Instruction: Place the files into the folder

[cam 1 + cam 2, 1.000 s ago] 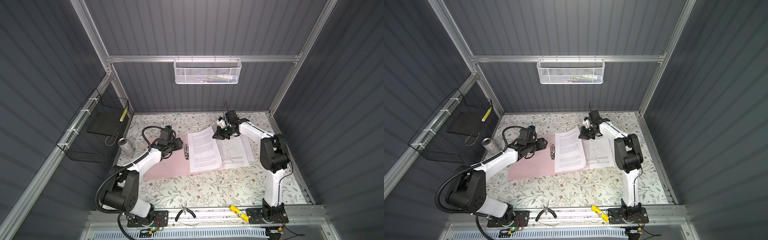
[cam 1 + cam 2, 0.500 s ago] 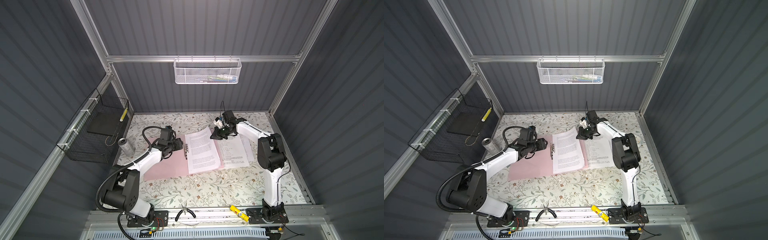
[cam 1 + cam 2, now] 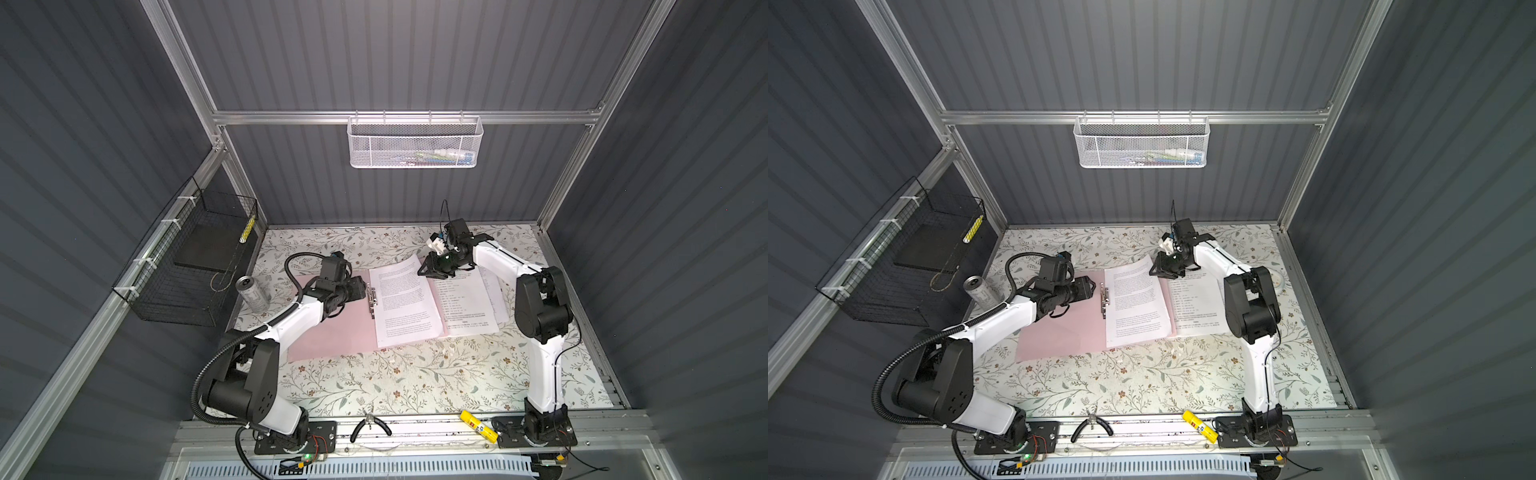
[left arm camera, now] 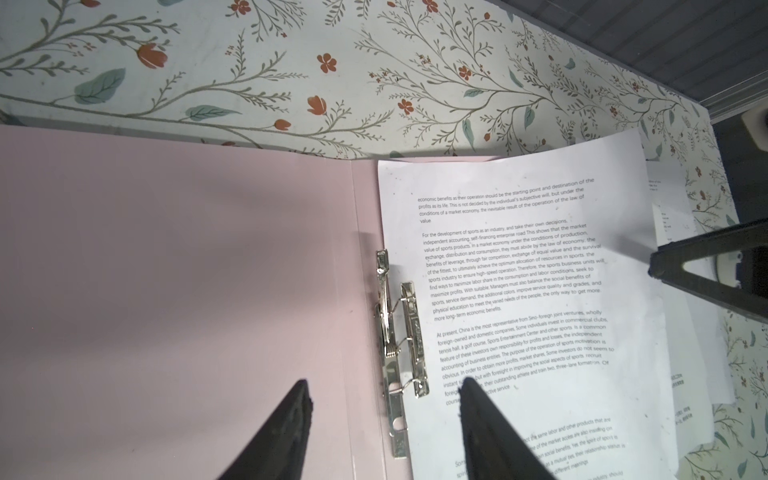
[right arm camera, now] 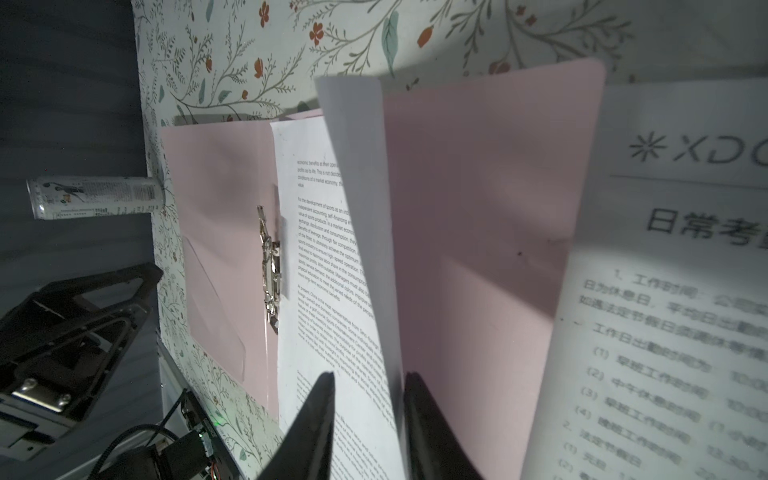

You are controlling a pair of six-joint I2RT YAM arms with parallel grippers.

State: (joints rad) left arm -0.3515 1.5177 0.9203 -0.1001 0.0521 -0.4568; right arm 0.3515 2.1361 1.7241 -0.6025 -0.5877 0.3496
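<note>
My left arm stretches low, left fingers [image 4: 286, 432] apart over the clip [image 4: 390, 332]. My right arm folds back near the far edge, right fingers [image 5: 316, 415] apart astride the top sheet [image 5: 361, 208]. The folder [image 3: 332, 332] lies open at the middle of the surface [image 3: 415, 382], carrying the files [image 3: 403, 303]; one reads "For the development of sports".

Robotics lab cell: alu frame [image 3: 407, 117], grey panel walls [image 3: 374, 54], L arm [image 3: 299, 318] + R arm [image 3: 498, 259] bolted down.
</note>
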